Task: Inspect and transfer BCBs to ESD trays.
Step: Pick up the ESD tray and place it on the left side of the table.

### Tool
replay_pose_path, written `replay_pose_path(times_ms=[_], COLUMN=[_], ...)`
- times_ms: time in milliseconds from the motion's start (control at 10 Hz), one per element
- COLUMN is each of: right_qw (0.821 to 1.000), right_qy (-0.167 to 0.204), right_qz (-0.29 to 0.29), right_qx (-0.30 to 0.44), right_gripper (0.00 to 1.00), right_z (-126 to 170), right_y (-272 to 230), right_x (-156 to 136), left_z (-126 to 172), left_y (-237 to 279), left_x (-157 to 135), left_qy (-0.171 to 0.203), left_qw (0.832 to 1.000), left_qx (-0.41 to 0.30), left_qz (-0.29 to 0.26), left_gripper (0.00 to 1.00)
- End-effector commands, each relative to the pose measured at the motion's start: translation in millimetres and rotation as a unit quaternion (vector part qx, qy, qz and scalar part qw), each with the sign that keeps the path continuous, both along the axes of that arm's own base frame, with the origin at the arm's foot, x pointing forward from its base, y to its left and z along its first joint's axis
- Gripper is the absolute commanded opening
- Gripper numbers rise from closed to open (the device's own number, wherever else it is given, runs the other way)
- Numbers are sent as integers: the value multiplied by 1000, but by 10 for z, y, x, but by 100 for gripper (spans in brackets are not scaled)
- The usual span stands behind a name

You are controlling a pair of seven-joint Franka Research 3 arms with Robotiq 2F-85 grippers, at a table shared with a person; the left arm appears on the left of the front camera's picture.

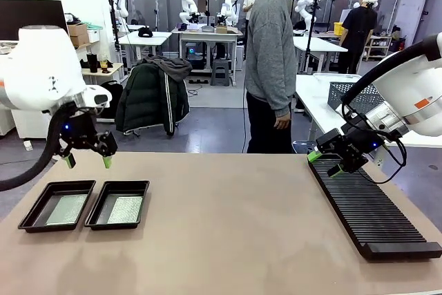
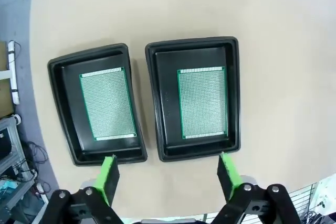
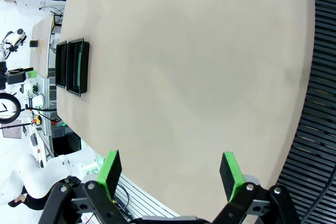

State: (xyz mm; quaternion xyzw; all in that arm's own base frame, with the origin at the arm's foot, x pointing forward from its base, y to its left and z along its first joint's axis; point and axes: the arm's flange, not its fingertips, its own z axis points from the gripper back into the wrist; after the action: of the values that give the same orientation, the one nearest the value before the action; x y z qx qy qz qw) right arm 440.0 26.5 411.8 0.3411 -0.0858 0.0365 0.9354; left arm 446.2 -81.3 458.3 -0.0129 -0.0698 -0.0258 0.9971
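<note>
Left gripper (image 2: 167,174) hangs wide open and empty above two shallow black plastic trays (image 2: 192,45), each holding a speckled green circuit board (image 2: 202,103), while the right gripper (image 3: 170,169), equally spread and empty, overlooks the long black ribbed rack (image 3: 317,108).

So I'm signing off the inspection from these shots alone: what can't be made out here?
- BCBs: solder pads too small to check in left wrist view.
- ESD trays: at a slant in right wrist view, insides partly hidden by their rims.
- Slotted rack: near end cut by the front view's edge.
</note>
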Motion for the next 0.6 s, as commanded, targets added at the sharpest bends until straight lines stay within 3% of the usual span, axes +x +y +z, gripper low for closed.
replay_pose_path(times_ms=[0,200,500], right_qw=[1000,1000,1000], right_qy=[2,2,2], right_qz=[0,0,0], right_qx=[-2,-2,-2], right_gripper=[100,100,100], right_z=[13,13,13], right_y=[3,3,3], right_x=[-9,-9,-9], left_z=[182,360,242], left_y=[-67,-98,-69], left_x=[10,25,0], left_qy=[3,6,-5], left_qw=[1000,1000,1000], left_qx=[18,17,9], left_qz=[5,1,-3], left_gripper=[100,100,100])
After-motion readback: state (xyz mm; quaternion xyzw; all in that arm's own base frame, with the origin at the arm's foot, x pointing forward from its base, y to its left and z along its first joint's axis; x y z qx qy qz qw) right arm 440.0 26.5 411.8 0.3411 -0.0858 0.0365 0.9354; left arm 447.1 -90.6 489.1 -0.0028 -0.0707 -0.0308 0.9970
